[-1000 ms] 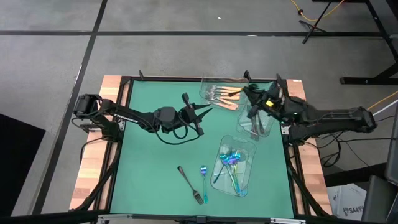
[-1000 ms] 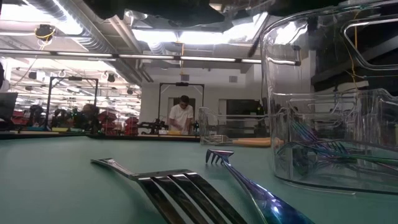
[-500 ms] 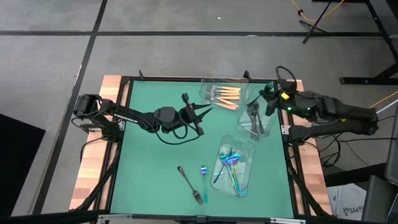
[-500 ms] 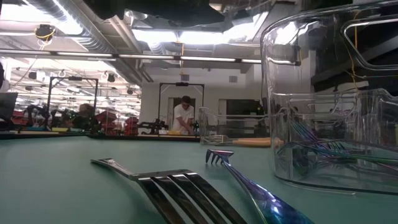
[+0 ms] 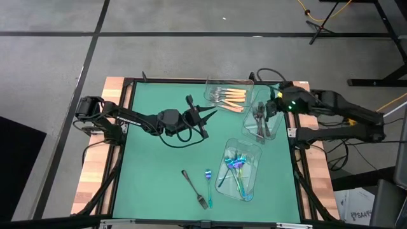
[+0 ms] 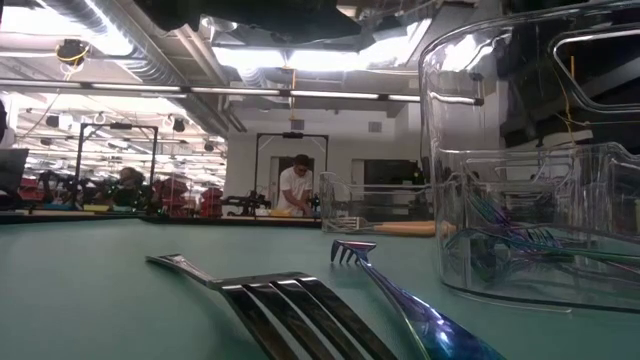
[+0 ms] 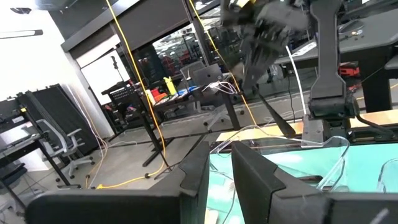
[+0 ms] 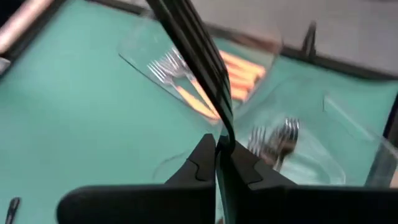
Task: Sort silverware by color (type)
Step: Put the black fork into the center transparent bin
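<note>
Over the table's right side my right gripper (image 5: 271,108) (image 8: 217,149) is shut on a dark fork (image 8: 193,50). Below it, a clear tray (image 5: 261,121) holds dark forks (image 8: 277,140). Orange-handled forks (image 5: 230,95) lie in a tray at the far edge, and blue forks (image 5: 236,166) lie in a nearer tray. One dark fork (image 5: 194,189) (image 6: 285,300) and one blue fork (image 5: 208,184) (image 6: 400,300) lie flat on the mat near the front. My left gripper (image 5: 213,114) (image 7: 219,165) hovers level at mid-table, slightly open, with nothing between its fingers. My right gripper pinches the neck of the dark fork between its two fingertips. The fork stands across the fingers, with its wider, tined end (image 8: 177,22) up. It is lifted clear, above the trays.
The three clear trays crowd the table's right half. The green mat (image 5: 159,165) between the left arm and the two loose forks is bare. A black frame rims the table. Beyond the far edge, people stand in the room (image 6: 293,185).
My right gripper has drawn back from above the dark-fork tray toward the table's right edge, moving lower, and its wrist has turned and tipped downward. The left arm and the forks on the mat have kept still.
</note>
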You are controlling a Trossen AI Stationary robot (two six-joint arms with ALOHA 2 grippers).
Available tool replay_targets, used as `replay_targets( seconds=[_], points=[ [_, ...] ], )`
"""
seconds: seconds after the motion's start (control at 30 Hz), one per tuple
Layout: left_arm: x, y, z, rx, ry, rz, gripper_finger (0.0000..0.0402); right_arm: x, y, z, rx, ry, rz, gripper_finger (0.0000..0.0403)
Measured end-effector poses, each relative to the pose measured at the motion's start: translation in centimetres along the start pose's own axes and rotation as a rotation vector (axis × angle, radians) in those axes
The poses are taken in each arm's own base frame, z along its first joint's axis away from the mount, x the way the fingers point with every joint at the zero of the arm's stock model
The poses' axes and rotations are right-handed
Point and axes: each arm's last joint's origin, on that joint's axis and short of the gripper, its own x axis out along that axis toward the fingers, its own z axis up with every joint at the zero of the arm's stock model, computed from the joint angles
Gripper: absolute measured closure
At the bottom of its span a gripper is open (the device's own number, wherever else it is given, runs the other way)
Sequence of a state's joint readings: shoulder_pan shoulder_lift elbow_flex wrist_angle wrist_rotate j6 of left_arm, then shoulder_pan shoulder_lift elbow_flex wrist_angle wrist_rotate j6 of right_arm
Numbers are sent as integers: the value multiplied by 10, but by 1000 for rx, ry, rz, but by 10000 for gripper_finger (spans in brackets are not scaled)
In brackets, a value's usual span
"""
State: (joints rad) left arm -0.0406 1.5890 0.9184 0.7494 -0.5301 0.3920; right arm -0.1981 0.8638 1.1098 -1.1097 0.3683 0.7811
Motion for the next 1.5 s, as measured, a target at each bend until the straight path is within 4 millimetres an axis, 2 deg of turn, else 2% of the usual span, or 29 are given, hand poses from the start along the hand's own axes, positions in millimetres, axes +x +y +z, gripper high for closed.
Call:
replay_targets(
  seconds=[0.37, 0.67, 0.87, 1.07, 1.27, 1.5],
  points=[
    [0, 0, 0, 1, 2, -1, 339, 53, -23, 29, 82, 256, -59, 403],
    [0, 0, -1, 4, 7, -2, 339, 102, -34, 36, 94, 479, -120, 403],
    [0, 0, -1, 4, 7, -2, 339, 127, -36, 30, 70, 606, -185, 403],
    [0, 0, -1, 4, 8, 0, 339, 152, -42, 12, 71, 684, -224, 403],
    [0, 0, -1, 4, 8, 0, 339, 172, -49, -7, 86, 686, -197, 403],
    [0, 0, -1, 4, 8, 1, 339, 184, -55, -24, 160, 673, -180, 403]
  ],
)
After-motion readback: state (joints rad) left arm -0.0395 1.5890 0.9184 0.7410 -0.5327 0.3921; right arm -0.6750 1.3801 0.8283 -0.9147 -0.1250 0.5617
